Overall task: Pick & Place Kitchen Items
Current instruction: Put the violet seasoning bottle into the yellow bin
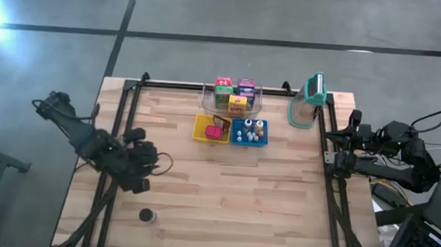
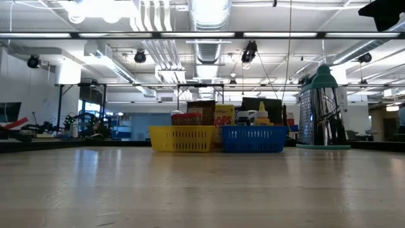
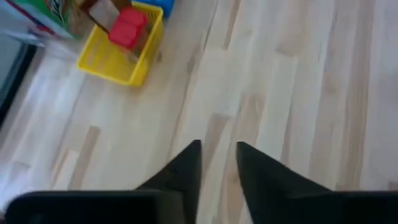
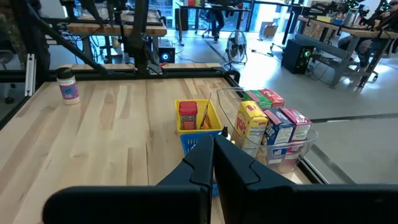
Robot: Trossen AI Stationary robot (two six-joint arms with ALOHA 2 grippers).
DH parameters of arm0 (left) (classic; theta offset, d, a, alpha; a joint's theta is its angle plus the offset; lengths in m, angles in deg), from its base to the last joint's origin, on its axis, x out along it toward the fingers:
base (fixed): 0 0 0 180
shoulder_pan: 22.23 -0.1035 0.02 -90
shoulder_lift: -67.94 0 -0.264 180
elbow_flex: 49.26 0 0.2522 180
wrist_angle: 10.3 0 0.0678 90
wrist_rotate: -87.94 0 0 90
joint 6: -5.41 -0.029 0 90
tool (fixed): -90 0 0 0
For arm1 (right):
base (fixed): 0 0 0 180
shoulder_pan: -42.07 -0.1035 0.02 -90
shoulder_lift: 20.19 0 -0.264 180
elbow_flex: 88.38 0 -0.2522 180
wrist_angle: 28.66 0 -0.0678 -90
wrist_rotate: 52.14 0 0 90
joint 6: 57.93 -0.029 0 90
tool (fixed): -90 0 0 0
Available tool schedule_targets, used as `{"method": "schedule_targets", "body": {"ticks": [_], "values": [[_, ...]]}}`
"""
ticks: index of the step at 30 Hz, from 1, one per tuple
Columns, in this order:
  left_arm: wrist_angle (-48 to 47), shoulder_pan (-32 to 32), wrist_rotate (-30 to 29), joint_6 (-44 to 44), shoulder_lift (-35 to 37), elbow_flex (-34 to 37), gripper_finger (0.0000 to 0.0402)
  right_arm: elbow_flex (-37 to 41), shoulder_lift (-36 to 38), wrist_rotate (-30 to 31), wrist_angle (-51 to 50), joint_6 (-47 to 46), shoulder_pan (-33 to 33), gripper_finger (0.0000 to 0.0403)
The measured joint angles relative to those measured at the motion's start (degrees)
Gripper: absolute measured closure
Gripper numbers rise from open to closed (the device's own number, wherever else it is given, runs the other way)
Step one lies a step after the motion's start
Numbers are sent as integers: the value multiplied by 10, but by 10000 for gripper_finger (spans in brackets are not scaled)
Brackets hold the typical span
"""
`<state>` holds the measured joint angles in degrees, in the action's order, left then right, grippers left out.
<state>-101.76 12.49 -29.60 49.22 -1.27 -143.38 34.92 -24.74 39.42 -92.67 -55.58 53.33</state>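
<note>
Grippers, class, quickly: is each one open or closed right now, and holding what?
Left gripper: fingers slightly apart, holding nothing.
Right gripper: fingers closed, holding nothing.

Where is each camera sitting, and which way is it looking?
High view: above the table, looking straight down; both arms show, left hand and right hand.
Low view: at tabletop height, looking level at the yellow basket and blue basket; the right gripper shows at the top right.
Left wrist view: on the left arm, looking down past its fingers, slightly apart, at the table.
Right wrist view: on the right arm, looking past its shut fingers across the table.
All four views share the yellow basket.
</note>
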Motion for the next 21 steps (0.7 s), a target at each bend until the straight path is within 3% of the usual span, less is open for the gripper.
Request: {"method": "schedule_targets", "body": {"ticks": [10, 17, 21], "values": [[31, 93, 85, 78, 88, 113, 175, 0, 0, 0, 0, 0, 0, 394], [87, 130, 166, 85, 117, 183, 142, 0, 0, 0, 0, 0, 0, 394], [98, 143, 179, 81, 118, 211, 137, 0, 0, 0, 0, 0, 0, 394]]}}
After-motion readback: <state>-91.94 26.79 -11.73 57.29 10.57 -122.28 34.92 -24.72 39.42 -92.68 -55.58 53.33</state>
